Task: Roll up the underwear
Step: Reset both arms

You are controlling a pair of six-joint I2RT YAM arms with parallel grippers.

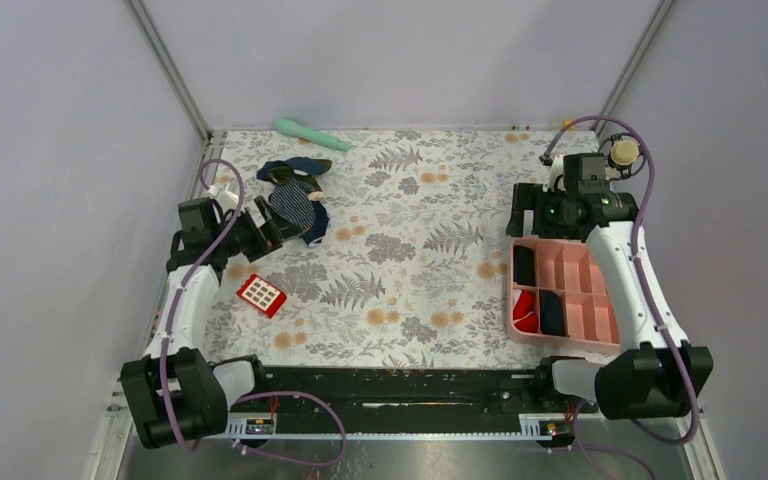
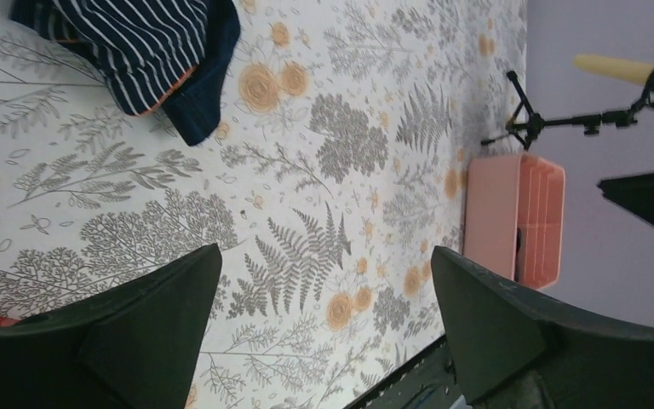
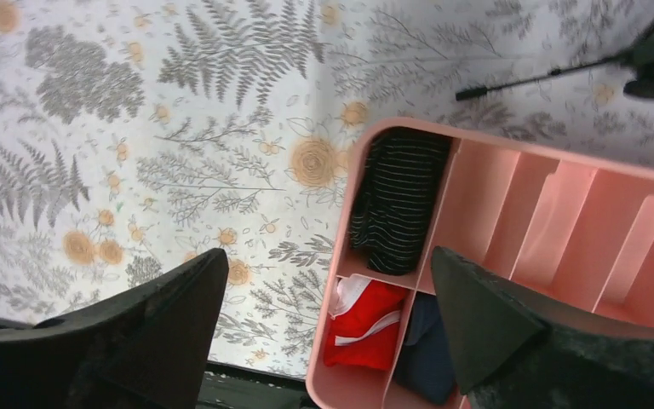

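Navy striped garment (image 1: 292, 203) loose on table (image 1: 410, 230) | tray (image 3: 579, 230) holds three rolls (image 3: 396, 200) | underwear: cannot pick out, maybe rolled there | left gripper (image 2: 324, 260), right gripper (image 3: 328, 262) spread, empty

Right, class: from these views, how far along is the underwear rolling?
Done: a black striped roll, a red roll and a dark roll sit in the pink tray. In hand: nothing; the left gripper and right gripper are open and empty. Left: the rolling itself; a navy striped garment lies crumpled on the table near the left gripper, not gripped.
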